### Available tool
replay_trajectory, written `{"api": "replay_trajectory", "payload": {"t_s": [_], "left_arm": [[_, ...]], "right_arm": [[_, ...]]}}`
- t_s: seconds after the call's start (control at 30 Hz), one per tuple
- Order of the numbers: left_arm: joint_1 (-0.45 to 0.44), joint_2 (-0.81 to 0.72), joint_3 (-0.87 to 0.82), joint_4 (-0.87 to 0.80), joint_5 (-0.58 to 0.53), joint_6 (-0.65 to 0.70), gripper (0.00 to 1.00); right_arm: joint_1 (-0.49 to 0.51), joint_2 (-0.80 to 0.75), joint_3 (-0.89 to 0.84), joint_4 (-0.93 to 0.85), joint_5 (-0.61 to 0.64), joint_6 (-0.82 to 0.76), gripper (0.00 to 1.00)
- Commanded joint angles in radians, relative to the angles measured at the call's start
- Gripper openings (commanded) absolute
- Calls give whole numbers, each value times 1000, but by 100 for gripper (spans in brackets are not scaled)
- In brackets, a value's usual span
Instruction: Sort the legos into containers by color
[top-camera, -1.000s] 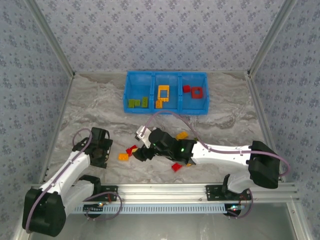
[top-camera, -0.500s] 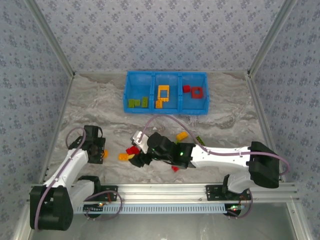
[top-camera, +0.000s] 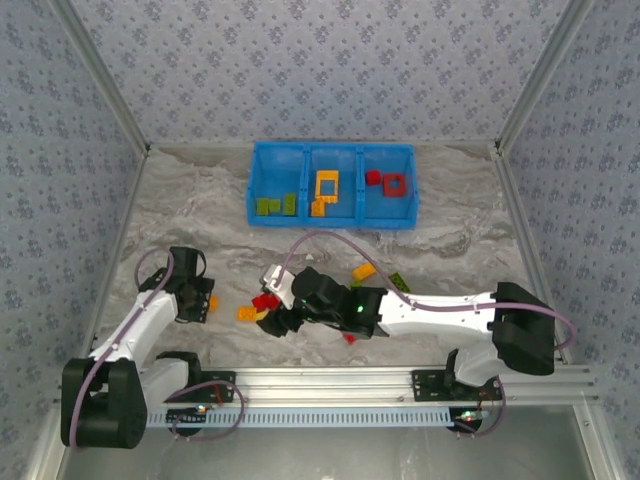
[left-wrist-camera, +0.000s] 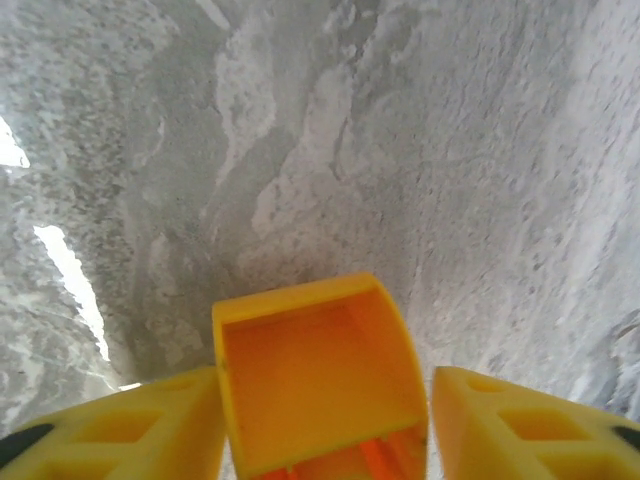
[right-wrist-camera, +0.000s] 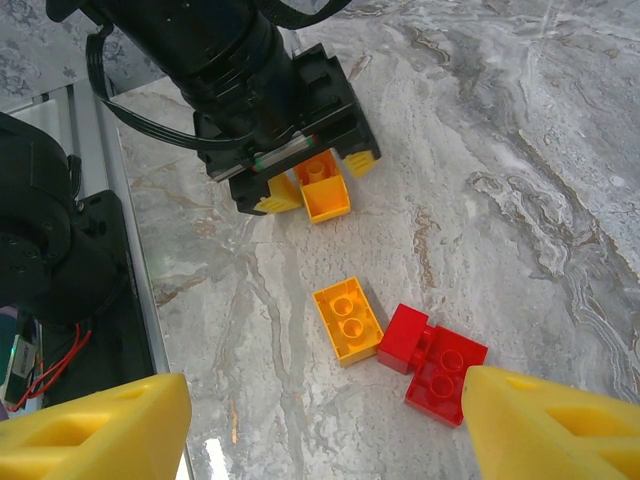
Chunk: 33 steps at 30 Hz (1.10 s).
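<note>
The blue three-compartment tray (top-camera: 330, 158) stands at the back. It holds green bricks (top-camera: 275, 205) on the left, orange ones (top-camera: 325, 190) in the middle and red ones (top-camera: 388, 182) on the right. My left gripper (top-camera: 207, 302) (left-wrist-camera: 325, 420) is closing on an orange brick (left-wrist-camera: 320, 380) (right-wrist-camera: 325, 192), its hollow underside facing the wrist camera. My right gripper (top-camera: 275, 318) (right-wrist-camera: 330, 430) hangs wide open above a loose orange brick (right-wrist-camera: 347, 318) (top-camera: 246, 313) and joined red bricks (right-wrist-camera: 432, 360) (top-camera: 265, 300), touching neither.
More loose bricks lie by the right arm: an orange one (top-camera: 363, 271), a green one (top-camera: 398, 282) and a red one (top-camera: 350, 337). The left gripper's body (right-wrist-camera: 270, 90) is close to my right gripper. Metal rail (top-camera: 330, 385) runs along the near edge.
The left wrist has drawn back to the left, and an orange brick now shows at its fingers. The right gripper has slid left over the loose orange and red bricks.
</note>
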Motion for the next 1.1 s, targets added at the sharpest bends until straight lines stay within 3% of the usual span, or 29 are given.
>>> {"api": "replay_trajectory", "payload": {"t_s": [0.0,0.13,0.23,0.43,0.57,0.67,0.9,1.07], "left_arm": [[7,-18,-5,-22,5,19,47],[6,-62,21,-37,2,36,36],[-19,-92,113,-77,-9,98,33],[-250,31,442,-99,-71,269,33],[-422,217,681,-73,-89,423,33],[-498,399,894,-84,-62,565,33],[-591,830,1406,-263,-63,843,31],[-614,1100,1721,-401,-68,920,34]], "right_arm": [[7,12,29,-8,19,10,74],[6,-14,35,-22,54,7,73],[0,-76,36,-32,132,-1,72],[-73,-251,57,-67,242,-8,73],[-122,-315,84,-114,368,-4,73],[-181,-339,97,-152,406,10,73],[-344,-334,144,-297,489,138,73],[-402,-343,145,-361,508,190,73]]}}
